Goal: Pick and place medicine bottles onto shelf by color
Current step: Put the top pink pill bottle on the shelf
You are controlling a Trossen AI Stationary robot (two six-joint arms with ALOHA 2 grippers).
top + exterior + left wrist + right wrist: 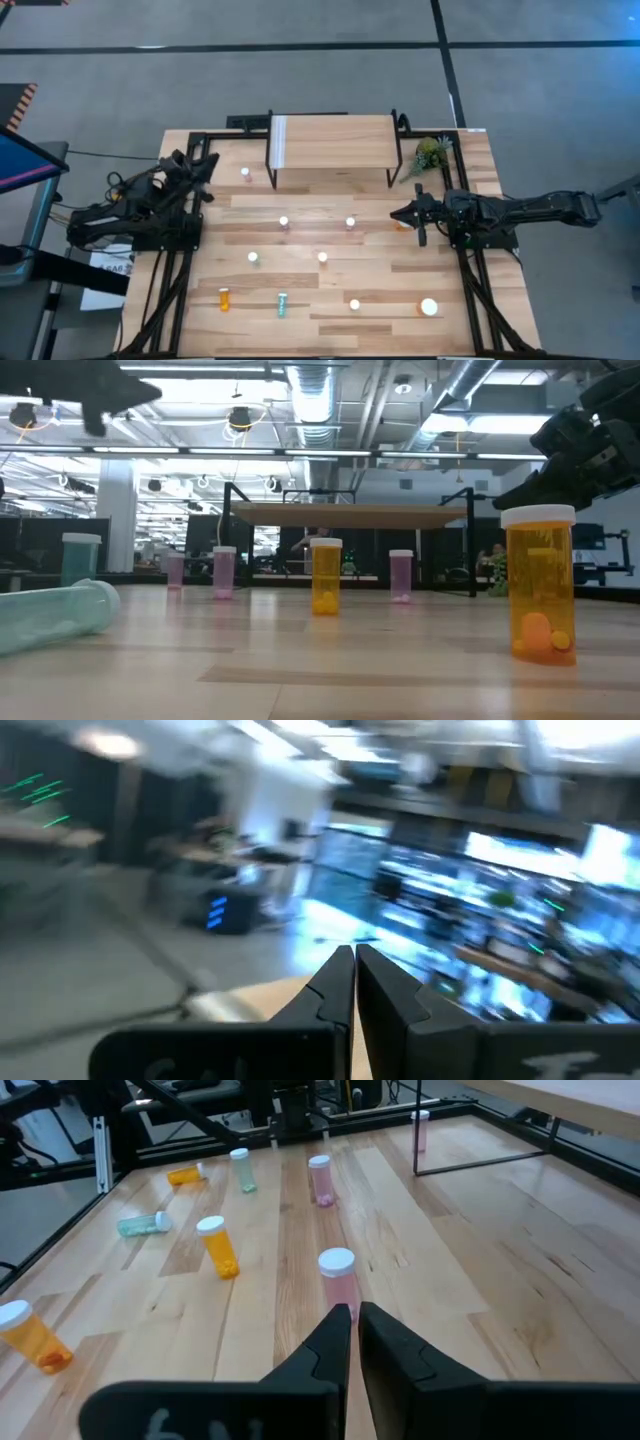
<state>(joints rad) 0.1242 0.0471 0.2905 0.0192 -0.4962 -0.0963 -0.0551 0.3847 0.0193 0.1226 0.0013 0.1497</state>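
Observation:
The shelf stands at the table's far middle on thin black legs, its top bare; it also shows in the low view. Three pink bottles, a teal one and orange ones stand upright on the table. A wide orange bottle stands near the front right. An orange bottle and a teal bottle lie on their sides. My right gripper is slightly open and empty, just right of the nearest pink bottle. My left gripper is shut, raised at the far left.
A small green plant stands right of the shelf. An orange patch shows under my right gripper; what it is I cannot tell. Black frame rails run along both table sides. Bare wood lies between shelf and bottles.

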